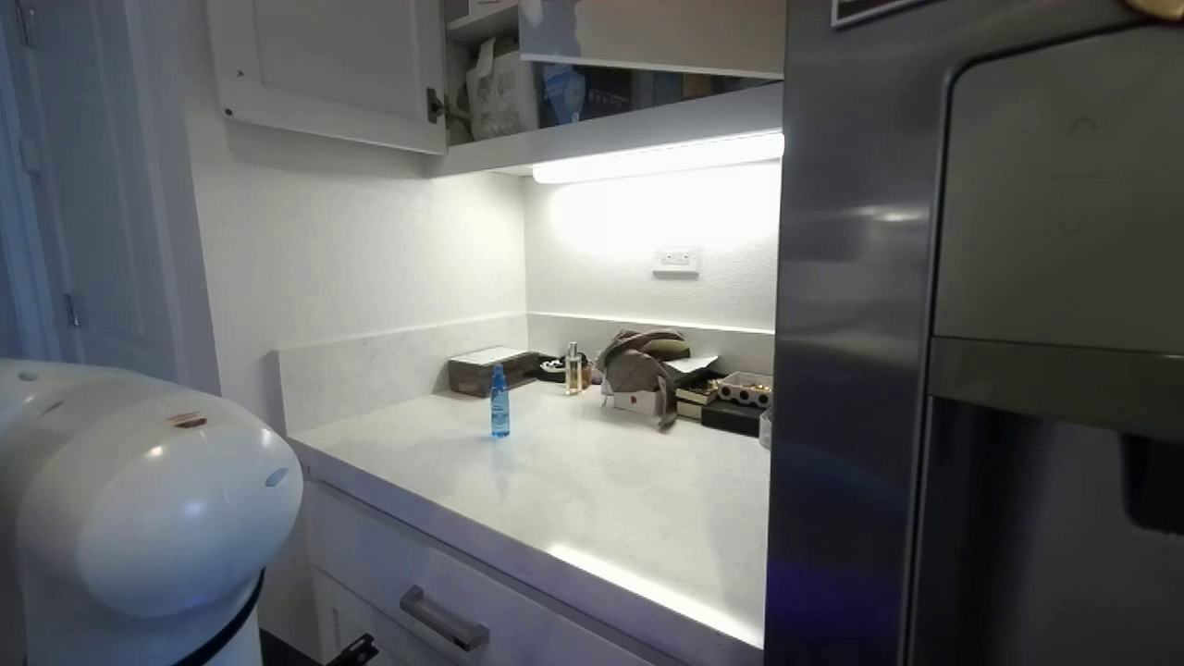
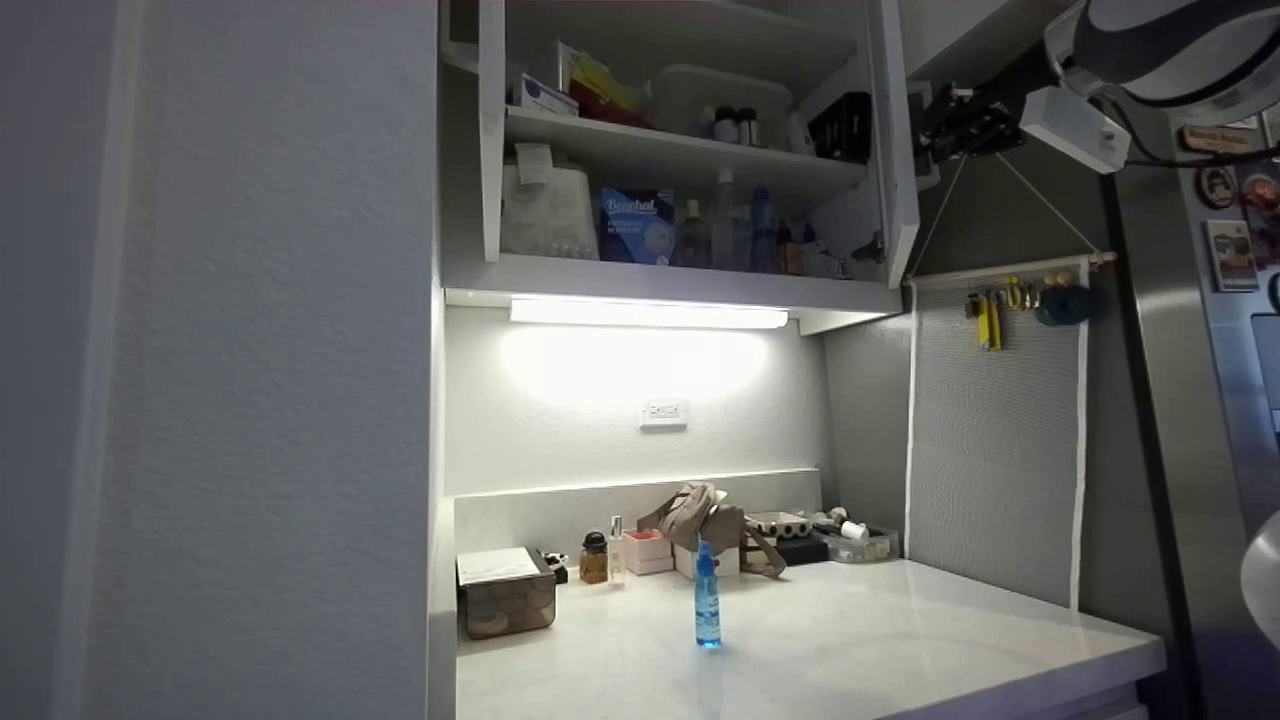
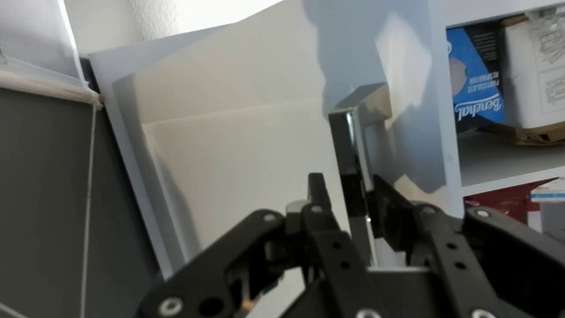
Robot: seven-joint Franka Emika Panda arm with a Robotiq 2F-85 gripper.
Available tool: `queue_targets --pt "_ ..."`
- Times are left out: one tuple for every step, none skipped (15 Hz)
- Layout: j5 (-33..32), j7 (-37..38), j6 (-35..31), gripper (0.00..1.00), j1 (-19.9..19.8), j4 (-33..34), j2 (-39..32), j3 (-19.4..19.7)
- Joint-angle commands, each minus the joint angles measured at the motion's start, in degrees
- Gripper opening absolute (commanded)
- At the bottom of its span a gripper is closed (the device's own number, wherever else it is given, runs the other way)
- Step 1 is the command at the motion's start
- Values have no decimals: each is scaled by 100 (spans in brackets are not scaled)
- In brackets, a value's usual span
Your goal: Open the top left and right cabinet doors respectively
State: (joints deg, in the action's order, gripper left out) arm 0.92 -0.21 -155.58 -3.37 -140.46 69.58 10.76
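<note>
End effector straddles the bar handle on the right cabinet door, fingers apart. That door and the left cabinet door stand swung out from the upper cabinet. Panels likely stiff, easy-swinging; smooth bar may slip, so grip mid-length.

Box, blue, in an exterior view: brand "Benehal" in white, plainly legible; the print beneath it is too blurred to read from there. The same box in the wrist view: "Benehal" again, upside down, with "PARTICULATE RESPIRATOR" in smaller capitals, likewise inverted. White package beside it in that view: printed line drawings, subject indistinct. Fridge panel in an exterior view: upward chevron, short bar and downward chevron, all faint. Blue bottle: print on its front, too small for me to read. Wooden plaque: lettering, too blurred to make out.
</note>
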Motion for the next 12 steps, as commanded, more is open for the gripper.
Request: queue_targets --pt "307 597 25 62 -457 103 -70 -7" --pt "356 769 17 72 -562 89 -63 -72" --pt "420 936 -5 79 -659 54 -16 -149" --pt "449 1045 -20 86 -719 24 11 -206" --pt "500 1201 -78 94 -799 -37 16 -308" --pt "555 1386 -67 98 -909 -73 -1 -465" --pt "600 1602 -28 100 -1054 -69 -57 -613" --pt "592 1771 37 100 -1202 -53 -117 -798" --pt "555 1951 78 100 -1370 -17 -191 -999" --pt "478 2072 108 100 -1530 15 -267 -1174" --pt "417 2198 156 100 -1685 37 -327 -1381" --pt "354 2311 207 100 -1865 56 -382 -1588"
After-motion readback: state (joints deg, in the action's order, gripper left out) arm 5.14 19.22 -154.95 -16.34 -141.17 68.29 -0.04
